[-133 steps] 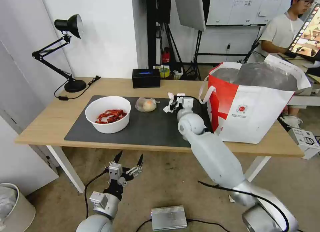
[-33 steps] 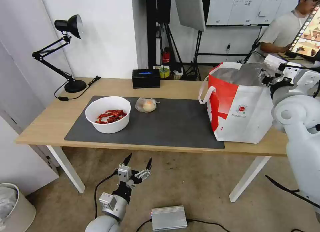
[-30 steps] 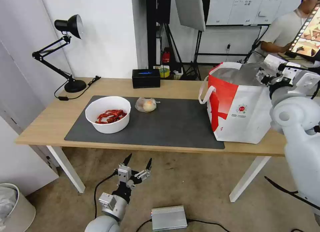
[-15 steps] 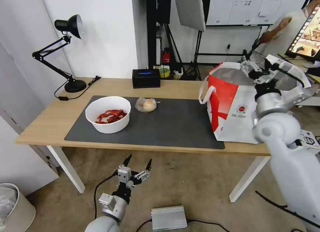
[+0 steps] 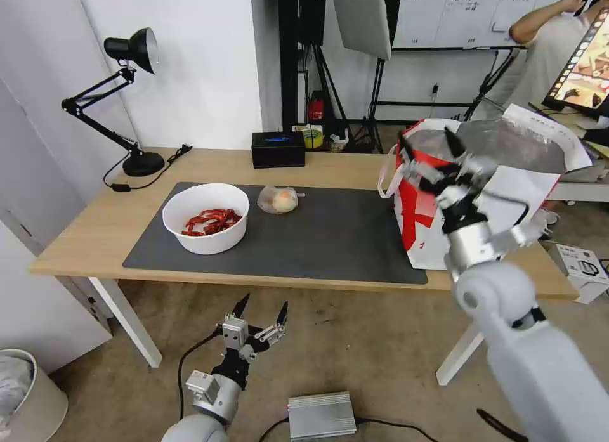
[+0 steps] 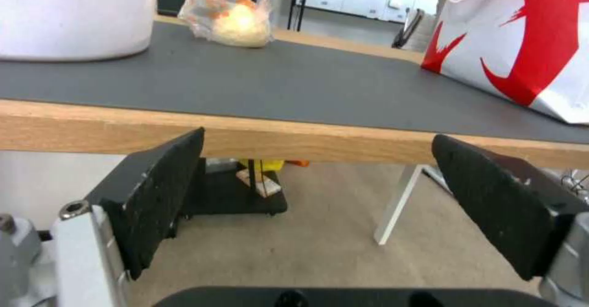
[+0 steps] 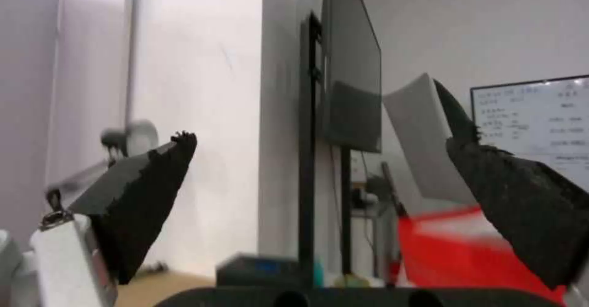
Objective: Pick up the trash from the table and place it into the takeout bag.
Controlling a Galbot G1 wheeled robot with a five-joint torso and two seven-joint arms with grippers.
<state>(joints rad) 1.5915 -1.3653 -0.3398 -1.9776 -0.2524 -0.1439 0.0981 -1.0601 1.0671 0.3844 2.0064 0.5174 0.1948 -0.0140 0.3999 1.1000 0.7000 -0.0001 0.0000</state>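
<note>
The long light-wood bench (image 5: 95, 236) carries the boxy white-and-red takeout bag (image 5: 438, 239), mouth upward. Beside the bag, the right hand (image 5: 431, 153) hangs empty, fingers apart. The white round bowl of crayfish shells (image 5: 205, 217) sits farthest from the bag; the small clear food bag (image 5: 278, 200) lies between, without clear long axis. Approach it from above, closing gently. The left hand (image 5: 259, 310) idles open just off the near edge of the bench.

The desk (image 5: 95, 229) is pale wood under a matt dark grey mat (image 5: 304, 239). The takeout bag (image 5: 438, 214) has crinkled silver foil lining. The bowl (image 5: 206, 229) looks like smooth white plastic; the small bag (image 5: 278, 200) is clear film.
</note>
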